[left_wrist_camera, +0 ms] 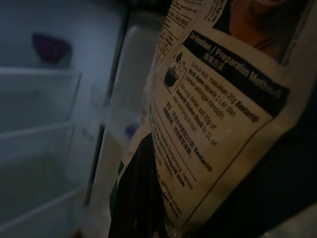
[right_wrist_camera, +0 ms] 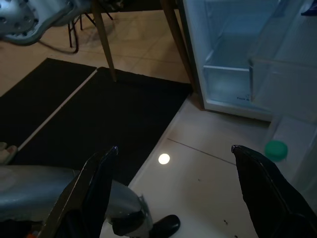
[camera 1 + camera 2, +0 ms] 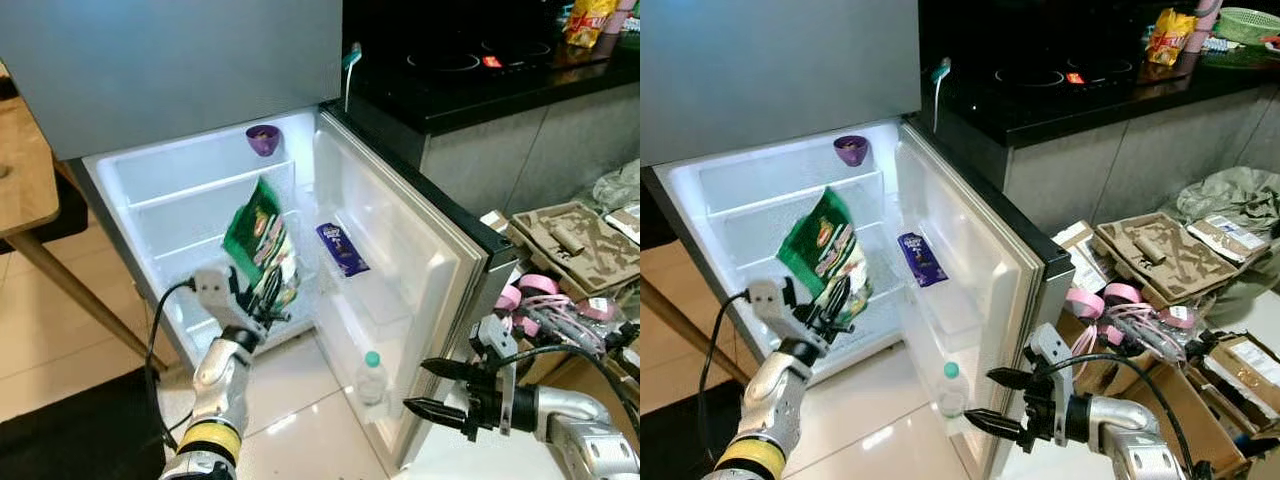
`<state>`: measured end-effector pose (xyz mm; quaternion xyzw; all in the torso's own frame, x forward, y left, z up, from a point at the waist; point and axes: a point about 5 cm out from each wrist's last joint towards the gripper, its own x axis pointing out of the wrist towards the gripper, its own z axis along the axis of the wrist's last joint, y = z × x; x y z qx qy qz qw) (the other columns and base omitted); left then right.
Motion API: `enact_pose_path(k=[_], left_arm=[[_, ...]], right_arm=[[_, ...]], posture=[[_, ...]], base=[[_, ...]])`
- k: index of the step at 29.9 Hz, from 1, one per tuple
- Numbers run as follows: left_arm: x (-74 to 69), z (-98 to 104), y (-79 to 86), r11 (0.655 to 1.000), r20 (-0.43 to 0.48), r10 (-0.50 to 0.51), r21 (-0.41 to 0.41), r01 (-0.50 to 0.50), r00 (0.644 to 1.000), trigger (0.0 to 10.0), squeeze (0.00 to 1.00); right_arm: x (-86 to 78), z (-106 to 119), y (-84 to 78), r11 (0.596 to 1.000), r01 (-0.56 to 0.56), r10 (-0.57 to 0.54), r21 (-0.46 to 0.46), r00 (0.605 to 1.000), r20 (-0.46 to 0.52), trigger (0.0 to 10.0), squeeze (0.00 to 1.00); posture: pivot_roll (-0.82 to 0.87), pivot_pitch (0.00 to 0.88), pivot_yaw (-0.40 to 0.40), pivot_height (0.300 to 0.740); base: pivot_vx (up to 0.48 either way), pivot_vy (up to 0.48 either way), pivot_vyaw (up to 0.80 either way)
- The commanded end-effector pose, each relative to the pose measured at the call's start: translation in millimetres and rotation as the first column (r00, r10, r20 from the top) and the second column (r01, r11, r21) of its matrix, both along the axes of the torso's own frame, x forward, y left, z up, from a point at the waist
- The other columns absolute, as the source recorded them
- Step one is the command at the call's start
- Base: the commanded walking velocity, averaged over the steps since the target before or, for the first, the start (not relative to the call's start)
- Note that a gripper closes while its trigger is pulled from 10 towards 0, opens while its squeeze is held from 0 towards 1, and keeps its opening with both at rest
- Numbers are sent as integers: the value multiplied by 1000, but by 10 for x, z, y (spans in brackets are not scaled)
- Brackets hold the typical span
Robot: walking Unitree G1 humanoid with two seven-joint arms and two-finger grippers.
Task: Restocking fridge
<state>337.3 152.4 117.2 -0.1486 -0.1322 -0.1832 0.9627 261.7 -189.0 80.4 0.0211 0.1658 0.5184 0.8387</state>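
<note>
My left gripper (image 3: pixel 262 300) is shut on a green and white food packet (image 3: pixel 260 240), held up in front of the open fridge (image 3: pixel 200 190) at its middle shelves. The packet's printed back (image 1: pixel 218 114) looms close in the left wrist view. A purple bowl (image 3: pixel 263 139) sits on the top shelf. In the door shelves are a purple chocolate pack (image 3: pixel 342 249) and, lower down, a water bottle with a green cap (image 3: pixel 372 377). My right gripper (image 3: pixel 432 388) is open, low beside the edge of the fridge door (image 3: pixel 440 270), holding nothing.
A wooden table (image 3: pixel 20 170) stands at the left, with a black mat (image 2: pixel 99 119) on the tiled floor. Cardboard trays (image 3: pixel 575 245) and pink tape rolls (image 3: pixel 535 290) clutter the floor at the right. A black counter with a hob (image 3: pixel 480 60) lies behind the door.
</note>
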Motion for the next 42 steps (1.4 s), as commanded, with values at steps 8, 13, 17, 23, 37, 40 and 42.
enact_pose_path(k=[8, 13, 17, 23, 37, 40, 42], left_arm=[[55, 392, -304, 999, 156, -30, -23, 34, 987, 10000, 0], [115, 480, -580, 994, 143, -44, -90, 57, 989, 10000, 0], [134, 464, -734, 990, 102, -57, -121, 70, 993, 10000, 0], [189, 302, -870, 961, -67, -31, -277, 11, 997, 10000, 0], [127, 160, -1116, 906, -155, -164, -415, 86, 974, 10000, 0], [69, 219, -1276, 888, -101, -261, -416, 198, 960, 10000, 0], [1, 268, -1409, 869, -52, -332, -404, 284, 942, 10000, 0]], right_arm=[[-65, -37, 92, 999, -33, 34, 11, 999, -28, 10000, 0], [-110, -33, 169, 997, -69, 70, 30, 997, -38, 10000, 0], [-136, -23, 213, 996, -83, 85, 45, 996, -42, 10000, 0], [-169, 9, 255, 993, -100, 103, 63, 994, -41, 10000, 0], [-210, 37, 290, 991, -106, 110, 80, 993, -43, 10000, 0], [-212, 46, 307, 990, -109, 113, 88, 993, -42, 10000, 0], [-215, 59, 319, 990, -110, 114, 93, 993, -41, 10000, 0]], posture=[[-100, 62, 14, 740], [-99, 62, 18, 740], [-108, 67, 24, 740], [-117, 79, 24, 740], [-118, 101, 31, 740], [-116, 107, 32, 740], [-115, 111, 34, 740]], base=[[0, 0, 0], [0, 0, 0], [0, 0, 0], [0, 0, 0], [0, 0, 0], [0, 0, 0], [0, 0, 0]])
